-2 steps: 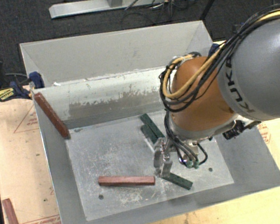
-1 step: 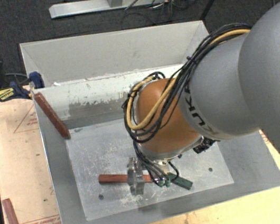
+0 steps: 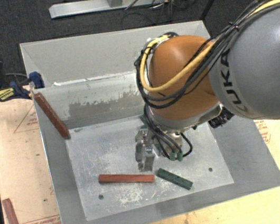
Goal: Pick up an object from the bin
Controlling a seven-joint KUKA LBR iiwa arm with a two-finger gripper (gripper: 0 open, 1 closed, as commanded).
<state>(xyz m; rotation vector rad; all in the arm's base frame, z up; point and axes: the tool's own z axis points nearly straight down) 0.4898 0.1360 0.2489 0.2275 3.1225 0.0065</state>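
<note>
Red-brown flat stick [image 3: 126, 178] lay on the floor of the grey bin [image 3: 92, 53], toward the front and a little left of the middle, with its length running nearly level across the view and its right end slightly lower than its left.

At the far left of the bin, a second stick of the same red-brown colour [image 3: 51, 115] leaned along the left wall, its upper end near the back corner and its lower end further forward. It was well apart from the flat one. The floor between them was scuffed and bare.

Further right, the tool [image 3: 147, 157] hung low over the floor, just behind the right end of the flat red-brown stick. Whether the tool was apart or together could not be told, and nothing could be seen clamped in it.

Just right of that stick's end lay a dark green stick [image 3: 175, 178], shorter and slanting down toward the right; the two were close, and I could not tell whether they touched.

Above the tool sat the orange cover [image 3: 179, 77], looped with black and yellow cables [image 3: 149, 88], and the grey arm [image 3: 267, 70] reached in from the right.
</note>
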